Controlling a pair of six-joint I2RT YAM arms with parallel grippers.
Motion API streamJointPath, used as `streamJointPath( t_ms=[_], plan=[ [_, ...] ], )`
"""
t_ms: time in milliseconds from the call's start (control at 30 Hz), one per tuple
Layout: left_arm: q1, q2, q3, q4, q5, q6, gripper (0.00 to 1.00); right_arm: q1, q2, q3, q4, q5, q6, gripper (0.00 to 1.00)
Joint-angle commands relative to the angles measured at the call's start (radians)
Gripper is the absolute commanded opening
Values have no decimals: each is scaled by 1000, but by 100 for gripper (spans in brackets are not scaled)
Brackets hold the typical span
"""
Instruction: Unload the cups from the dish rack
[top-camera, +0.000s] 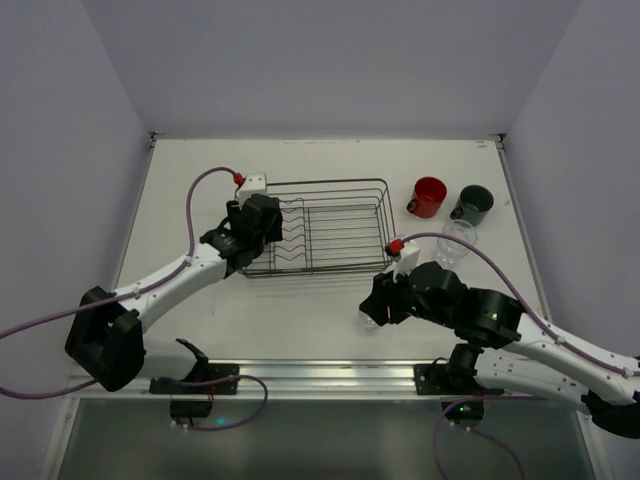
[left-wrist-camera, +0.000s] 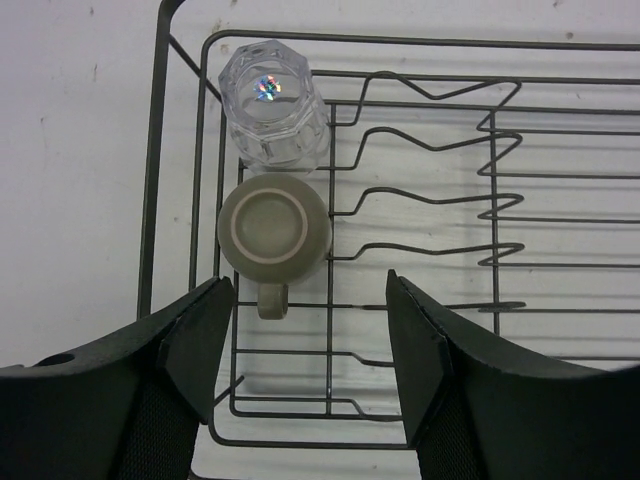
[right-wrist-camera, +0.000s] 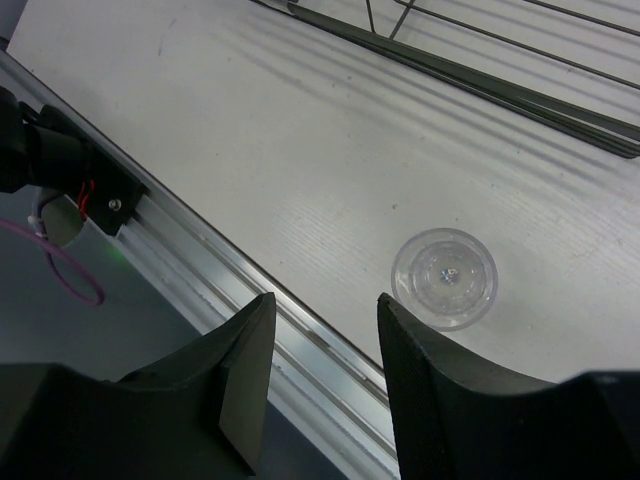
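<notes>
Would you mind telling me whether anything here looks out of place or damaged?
Nothing looks spilled or broken. One clear glass sits alone near the front edge of the table, well apart from the red mug and dark mug at the far right.

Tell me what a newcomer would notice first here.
The red mug and dark mug stand out just right of the black dish rack, a clear glass near them. In the rack's left end, an upside-down olive cup and a faceted glass sit under the open left claw.
</notes>
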Motion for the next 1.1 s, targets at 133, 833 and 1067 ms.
streamJointPath(
  t_ms=[133,833,1067],
  plan=[
    [31,86,17,108,-129,-121,68,4,-37,-29,57,16,9,48],
    [110,210,-56,236,-98,-177,70,4,-22,-48,92,-56,19,46],
    [117,262,-67,260,-89,-173,70,4,-28,-40,93,-76,21,45]
  ],
)
